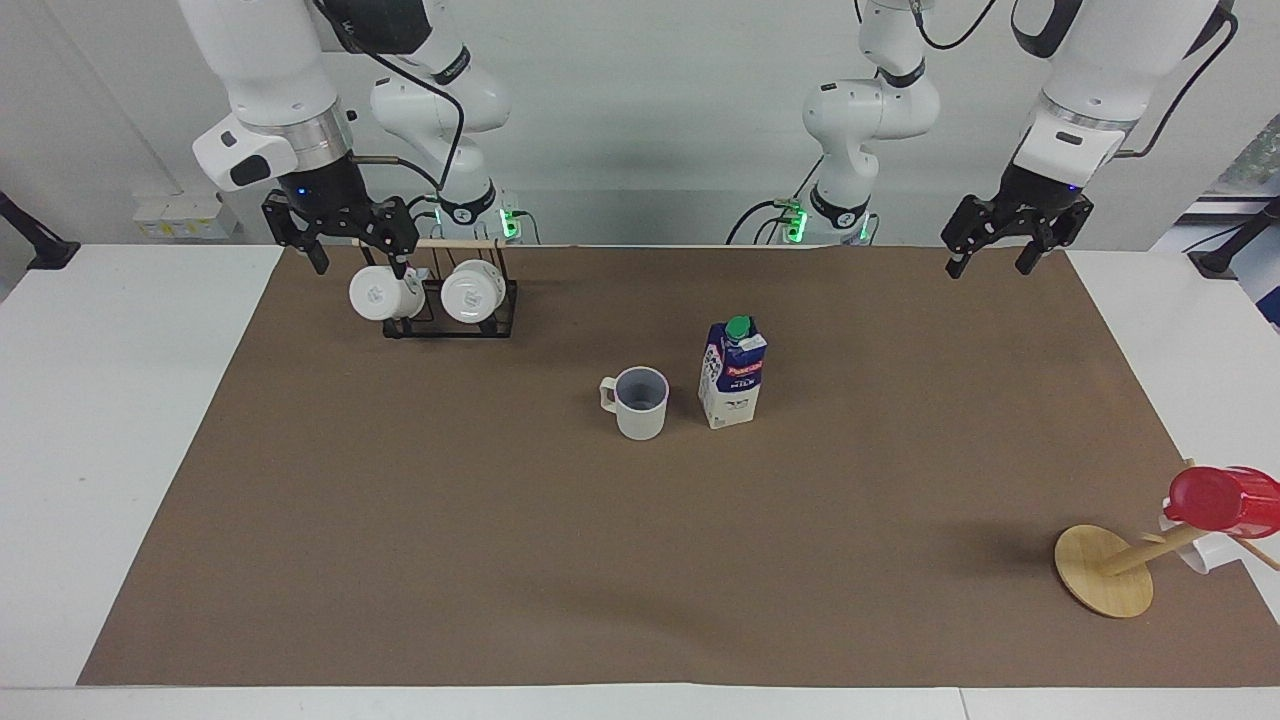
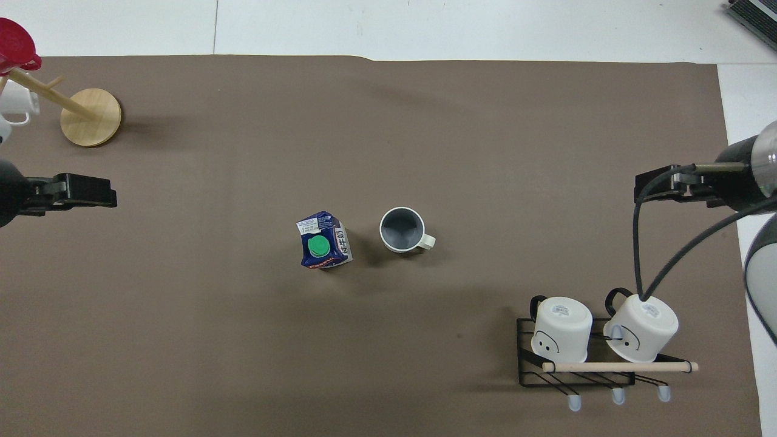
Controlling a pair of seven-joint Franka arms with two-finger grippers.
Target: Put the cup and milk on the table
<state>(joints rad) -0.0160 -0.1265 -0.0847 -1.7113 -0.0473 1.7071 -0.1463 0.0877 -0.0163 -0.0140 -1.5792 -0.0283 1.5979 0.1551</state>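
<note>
The cup [image 1: 640, 402] stands upright on the brown sheet of the table [image 1: 400, 560], just left of centre in the facing view, its handle toward that view's left; from overhead its grey-blue inside [image 2: 401, 229] shows with nothing in it. Just beside it, apart and not touching, the milk [image 1: 733, 374] stands upright with its green cap [image 2: 318, 246] on. At the upper left of the facing view a black wire rack [image 1: 450, 305] with a wooden rod holds two white mugs [image 1: 375, 293], tipped so their bottoms face the camera and their insides cannot be seen. At the lower right of that view a wooden stand [image 1: 1103, 570] on a round base carries a glossy red cup [image 1: 1222, 501] lying on its side, and a white mug [image 2: 15, 106] hangs by it, partly hidden. The right gripper [image 1: 352, 262] hangs over the rack at the upper left of the facing view, fingers spread apart, holding nothing. The left gripper [image 1: 988, 266] hangs over the upper right corner of the brown sheet in the facing view, fingers likewise apart and empty, well apart from the milk.
</note>
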